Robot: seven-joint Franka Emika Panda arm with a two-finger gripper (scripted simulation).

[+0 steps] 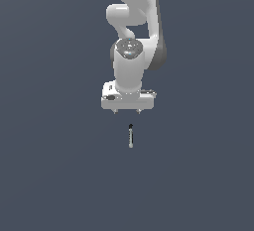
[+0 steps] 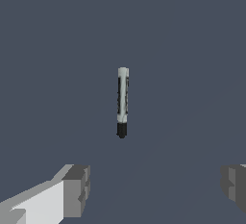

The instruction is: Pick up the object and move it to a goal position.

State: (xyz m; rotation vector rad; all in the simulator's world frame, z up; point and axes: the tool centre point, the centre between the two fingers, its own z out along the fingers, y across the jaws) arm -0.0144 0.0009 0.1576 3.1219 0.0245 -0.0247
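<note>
**Fingers wide apart, rod sitting loose out front**

Closest to our wrist camera we've got the two fingers (image 2: 74,189), and they're spread well apart, nothing between them. Only the grey tips show, one with a bit of white body behind it, the other cut off at the frame edge.

Out past them is the rod (image 2: 122,102), a skinny thing with a light grey shaft and a short black end. In the wrist view the black end points back toward the fingers and the shaft runs straight away from them, left of the gap's middle. It's clearly apart from both tips, not touching either one.

From the exterior view, we see the gripper (image 1: 127,111) pointing down off the white arm (image 1: 133,41), with two little tips poking out below the hand. The rod sits at about 6 o'clock from it, just beside the tips but with a visible gap. Here it reads as a vertical sliver, black end at 12 o'clock, grey shaft toward 6.

It all sits against a flat dark grey-blue surface (image 1: 49,175), and we can't tell how high the fingers are above it.
</note>
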